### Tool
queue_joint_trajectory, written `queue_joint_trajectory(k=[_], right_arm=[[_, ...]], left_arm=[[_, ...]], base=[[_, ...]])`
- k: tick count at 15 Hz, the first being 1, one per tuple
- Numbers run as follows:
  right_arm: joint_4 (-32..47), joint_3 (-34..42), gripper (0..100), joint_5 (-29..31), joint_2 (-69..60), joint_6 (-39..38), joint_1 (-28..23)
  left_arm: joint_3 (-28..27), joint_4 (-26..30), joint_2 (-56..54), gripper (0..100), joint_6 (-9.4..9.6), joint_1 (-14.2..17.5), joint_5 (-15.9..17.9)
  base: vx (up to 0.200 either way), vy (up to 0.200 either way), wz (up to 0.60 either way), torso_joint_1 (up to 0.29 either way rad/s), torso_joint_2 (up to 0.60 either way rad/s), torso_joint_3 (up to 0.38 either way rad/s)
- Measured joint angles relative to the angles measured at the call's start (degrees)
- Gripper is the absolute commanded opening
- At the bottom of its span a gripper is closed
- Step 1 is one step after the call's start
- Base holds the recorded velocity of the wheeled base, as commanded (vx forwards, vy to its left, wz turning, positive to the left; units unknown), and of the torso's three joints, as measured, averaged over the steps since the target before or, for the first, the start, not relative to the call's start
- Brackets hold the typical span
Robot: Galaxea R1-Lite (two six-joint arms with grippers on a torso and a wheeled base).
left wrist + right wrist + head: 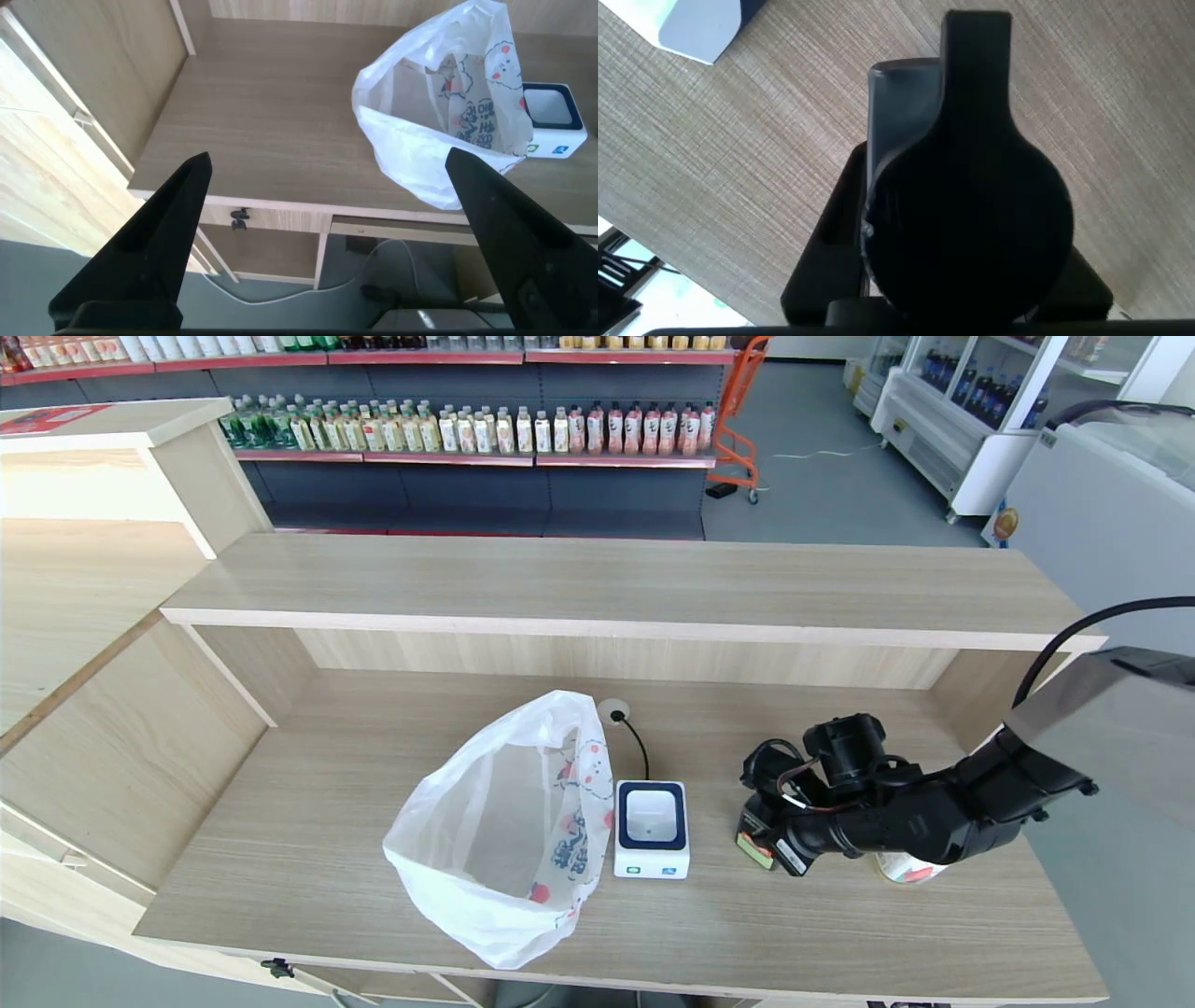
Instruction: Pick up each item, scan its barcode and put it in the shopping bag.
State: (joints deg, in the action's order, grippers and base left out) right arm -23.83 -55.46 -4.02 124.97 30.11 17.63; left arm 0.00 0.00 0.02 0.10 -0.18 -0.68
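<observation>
left gripper (329, 163) first, closest to its own lens: both fingers (154, 247) stand wide apart, nothing between them, touching nothing. it hangs off the near edge of the counter (271, 121), with the shopping bag (439, 112) beyond it.

head view: the shopping bag (504, 840) lies on the counter (308, 859), white plastic with a printed side, mouth gaping toward me. i can't tell whether anything is in it. the scanner (651, 828) stands just beside it on the right, touching or nearly touching the bag's side, window facing up. its cable (638, 744) runs back to a hole (613, 713) in the counter.

right gripper (767, 835) is low over the counter, right of the scanner and apart from it. it sits against a small dark item (752, 847) with a green and red label. i cannot tell whether this hand is open, closed or gripping. a dark rounded shape (971, 215) sits right at the right wrist lens, with one corner of the scanner (691, 28) visible past it.

a white round container (904, 870) with red print stands on the counter under the right forearm, mostly hidden.
</observation>
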Motion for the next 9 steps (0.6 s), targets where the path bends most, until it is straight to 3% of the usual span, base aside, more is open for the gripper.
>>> queue_joint_trajectory(k=[5,9], right_arm=[[0.05,0.83,0,-2.93,-2.89,-4.77,0.09],[-0.06,5.10,0,-2.43,-14.17,-12.68,-1.10]], left_arm=[[0.00,0.00,0.00,100,0.00,0.00,0.02],[0.00,0.00,0.00,100,0.00,0.00,0.02]], base=[[0.000,0.000,0.00,0.000,0.00,0.000],[0.000,0.000,0.00,0.000,0.00,0.000]])
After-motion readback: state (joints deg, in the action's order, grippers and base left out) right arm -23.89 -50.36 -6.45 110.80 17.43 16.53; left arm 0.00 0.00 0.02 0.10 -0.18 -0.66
